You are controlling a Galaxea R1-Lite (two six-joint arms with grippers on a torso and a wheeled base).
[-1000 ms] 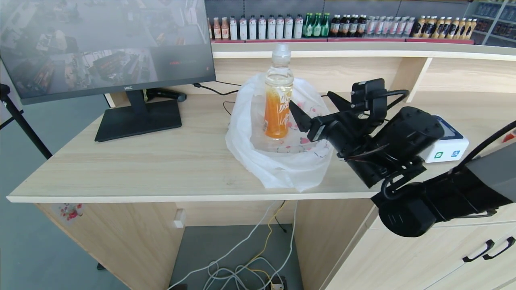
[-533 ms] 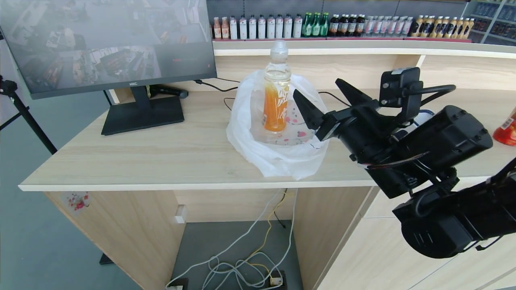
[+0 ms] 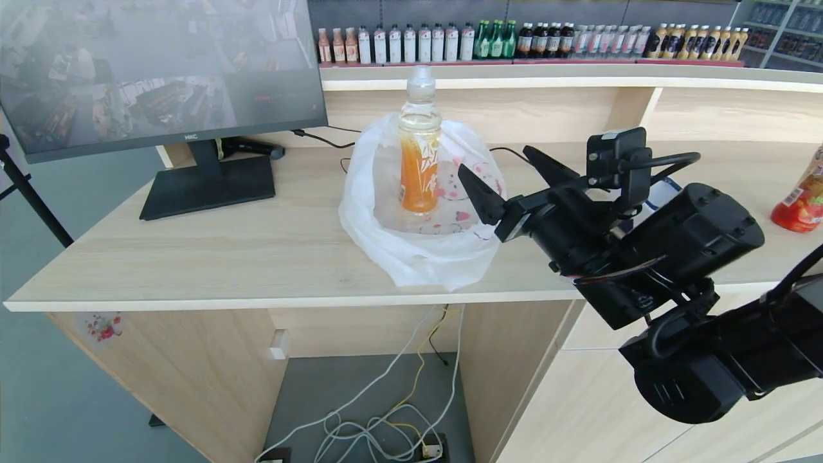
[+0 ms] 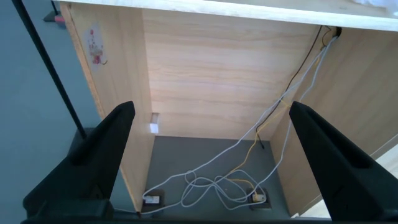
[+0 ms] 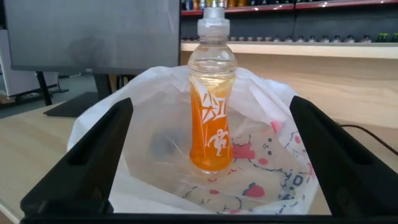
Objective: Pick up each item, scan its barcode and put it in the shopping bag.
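The orange drink bottle [image 3: 419, 154] stands upright inside the open white shopping bag [image 3: 392, 247] on the tabletop [image 3: 244, 257], with the monitor [image 3: 154, 71] at 10 o'clock of it. My right jaws are spread wide and hold nothing, at 3 o'clock of the bag, near it and pointing at the bottle. My left jaws are also spread and empty, low under the tabletop edge, facing cables [image 4: 230, 180] on the floor; a red bottle [image 3: 800, 199] stands far at 3 o'clock.
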